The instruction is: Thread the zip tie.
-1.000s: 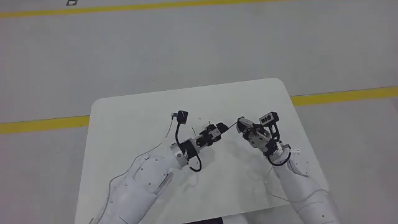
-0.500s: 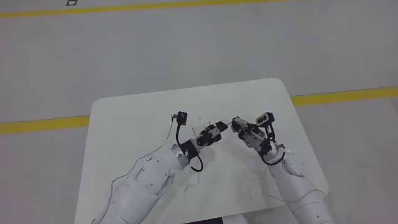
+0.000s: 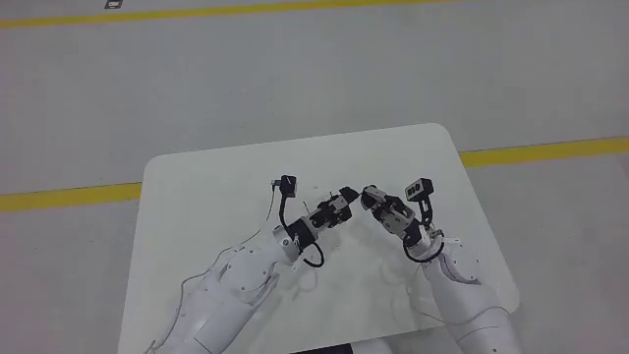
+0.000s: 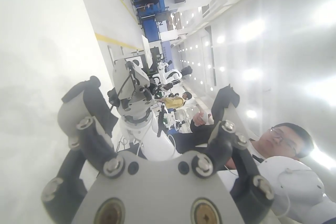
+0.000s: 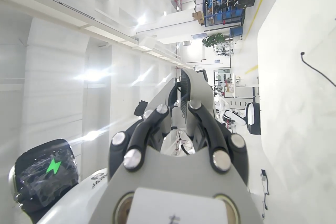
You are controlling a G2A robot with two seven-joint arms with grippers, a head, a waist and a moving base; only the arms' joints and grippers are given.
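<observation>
Left gripper (image 4: 157, 89) is released: fingers spread wide, nothing between them. It sits over mid-table (image 3: 197, 216), pointing right. Right gripper (image 5: 181, 78) is just right of it, tips close together in top view, fingers pinched together. Zip tie (image 4: 121, 88) is a thin dark strip running across the right gripper's tip in the left wrist view, so right is clamped on it. Far beyond the table: grey floor, yellow line (image 3: 295, 5).
</observation>
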